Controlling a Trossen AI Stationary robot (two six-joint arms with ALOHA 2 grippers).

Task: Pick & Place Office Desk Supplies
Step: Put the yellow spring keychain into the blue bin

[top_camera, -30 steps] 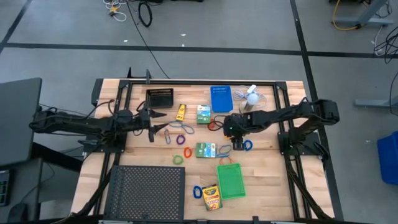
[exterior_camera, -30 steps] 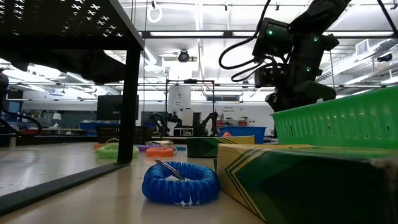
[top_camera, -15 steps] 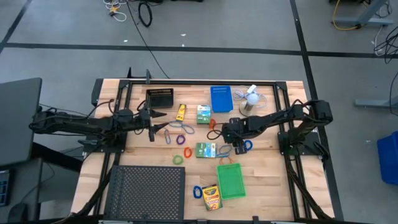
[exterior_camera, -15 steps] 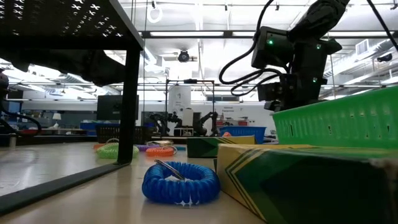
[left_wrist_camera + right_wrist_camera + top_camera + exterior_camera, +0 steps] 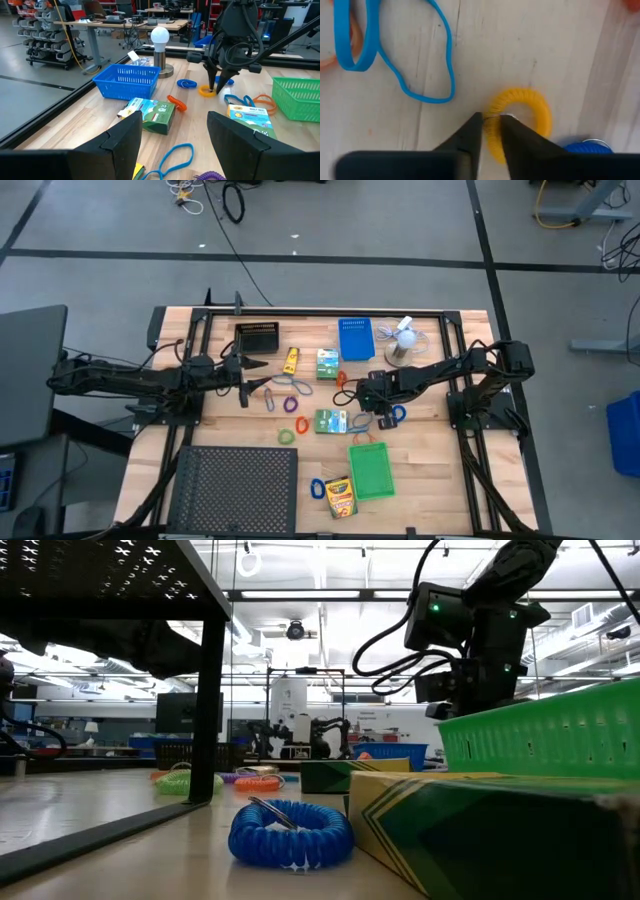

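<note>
My right gripper (image 5: 491,119) points down at the table's middle right, shut on a yellow coil loop (image 5: 530,107); the left wrist view also shows that loop (image 5: 205,91) under the gripper. A blue coil loop (image 5: 397,414) and a thin blue band (image 5: 425,75) lie flat beside it. My left gripper (image 5: 172,145) hovers open at the table's left, nothing between its fingers. A green bin (image 5: 372,470), a crayon box (image 5: 340,497) and two green-white boxes (image 5: 327,364) (image 5: 330,421) rest on the wood. My right gripper pinches one side of the yellow coil's ring (image 5: 493,134) between its two fingers, one finger (image 5: 512,127) in the ring's hole, the other outside. The fingers come from above, pointing down. The loop lies flat on the table.
A blue bin (image 5: 355,338), a black bin (image 5: 257,338) and a yellow tube (image 5: 290,360) sit along the far side, with a white lamp (image 5: 403,340) at the far right. A black mesh tray (image 5: 238,488) fills the near left. Several coloured loops lie mid-table.
My right gripper has sunk toward the table and shifted slightly toward the table's left, coming down onto the yellow coil loop. The rest of the table's things lie where they were.
</note>
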